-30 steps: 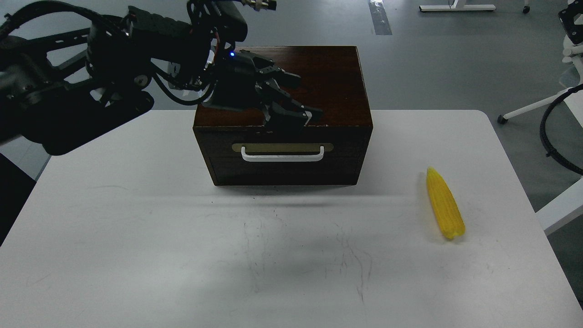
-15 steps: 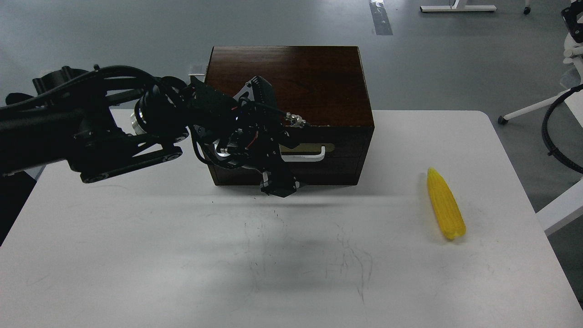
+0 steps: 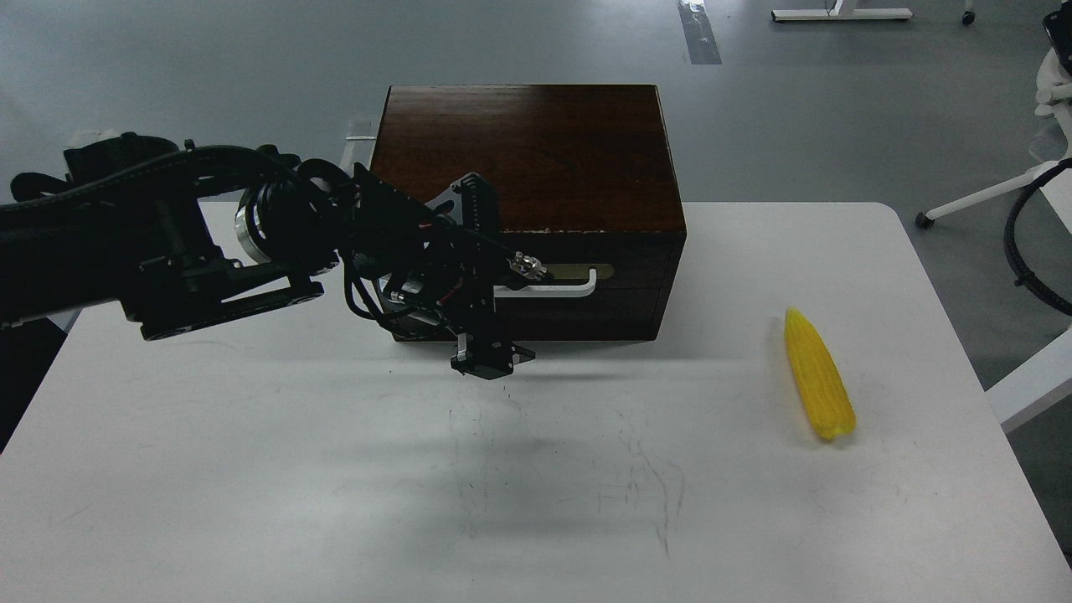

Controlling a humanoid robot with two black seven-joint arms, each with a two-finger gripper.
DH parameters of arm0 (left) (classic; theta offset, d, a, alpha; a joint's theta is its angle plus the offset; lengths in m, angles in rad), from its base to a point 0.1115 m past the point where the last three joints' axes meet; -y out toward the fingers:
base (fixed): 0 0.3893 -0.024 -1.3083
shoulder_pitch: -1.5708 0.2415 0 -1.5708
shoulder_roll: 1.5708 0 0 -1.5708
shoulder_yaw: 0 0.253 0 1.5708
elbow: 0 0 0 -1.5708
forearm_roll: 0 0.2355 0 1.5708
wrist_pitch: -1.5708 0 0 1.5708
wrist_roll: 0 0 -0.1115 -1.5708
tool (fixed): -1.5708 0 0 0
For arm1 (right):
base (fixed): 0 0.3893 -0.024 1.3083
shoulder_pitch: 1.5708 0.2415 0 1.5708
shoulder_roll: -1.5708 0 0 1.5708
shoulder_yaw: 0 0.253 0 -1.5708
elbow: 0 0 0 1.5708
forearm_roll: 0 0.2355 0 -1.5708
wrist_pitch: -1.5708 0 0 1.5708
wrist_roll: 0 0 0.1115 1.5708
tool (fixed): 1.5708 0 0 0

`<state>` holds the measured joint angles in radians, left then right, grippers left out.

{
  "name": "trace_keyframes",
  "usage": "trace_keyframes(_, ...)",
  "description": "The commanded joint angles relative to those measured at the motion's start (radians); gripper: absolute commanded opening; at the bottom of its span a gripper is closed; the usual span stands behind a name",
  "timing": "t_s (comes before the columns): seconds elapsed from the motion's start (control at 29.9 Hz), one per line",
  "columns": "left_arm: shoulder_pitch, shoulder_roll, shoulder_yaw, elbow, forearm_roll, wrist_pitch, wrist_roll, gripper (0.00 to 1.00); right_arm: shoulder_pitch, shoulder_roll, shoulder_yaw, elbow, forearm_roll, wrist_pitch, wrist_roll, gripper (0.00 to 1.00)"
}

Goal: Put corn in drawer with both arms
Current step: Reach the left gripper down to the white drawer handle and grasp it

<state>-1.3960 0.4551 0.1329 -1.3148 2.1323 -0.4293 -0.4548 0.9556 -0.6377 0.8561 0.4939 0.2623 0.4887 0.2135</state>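
Note:
The yellow corn [image 3: 819,375] lies on the white table [image 3: 251,469] at the right, its pointed end away from me. The dark brown cabinet [image 3: 536,151] stands at the table's back middle. Its drawer [image 3: 624,297] is closed, and the white bar handle [image 3: 557,290] shows only at its right half. My left arm comes in from the left and crosses the drawer front. Its gripper [image 3: 486,362] hangs pointing down in front of the drawer's lower left, well above the table. It is dark and its fingers cannot be told apart. The right gripper is out of view.
A black cable [image 3: 1017,251] loops at the right edge, off the table. White chair or stand legs [image 3: 971,201] stand on the grey floor beyond the table's right corner. The table has faint scratch marks [image 3: 645,477] in the middle.
My left arm came down from above the cabinet's top to the drawer front, then shifted a little left and lower. The corn and the cabinet have not moved.

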Motion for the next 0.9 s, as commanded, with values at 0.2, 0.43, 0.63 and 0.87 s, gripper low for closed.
trace_keyframes(0.2,-0.014,0.008,-0.001,0.000,0.023,0.000,0.001,0.87,0.000,0.000,-0.002,0.000,0.000,0.000,0.000,1.00)
trace_keyframes(0.43,-0.049,0.004,0.001,-0.001,0.024,0.000,0.001,0.88,0.002,0.000,-0.002,0.000,0.000,0.000,0.000,1.00)
trace_keyframes(0.63,-0.037,0.005,0.045,0.000,0.029,0.001,0.002,0.88,0.006,-0.002,-0.002,0.000,0.000,0.000,0.000,1.00)
trace_keyframes(0.87,-0.020,0.007,0.059,0.008,0.049,0.030,0.013,0.88,0.006,-0.002,-0.005,0.000,0.000,0.000,0.000,1.00)
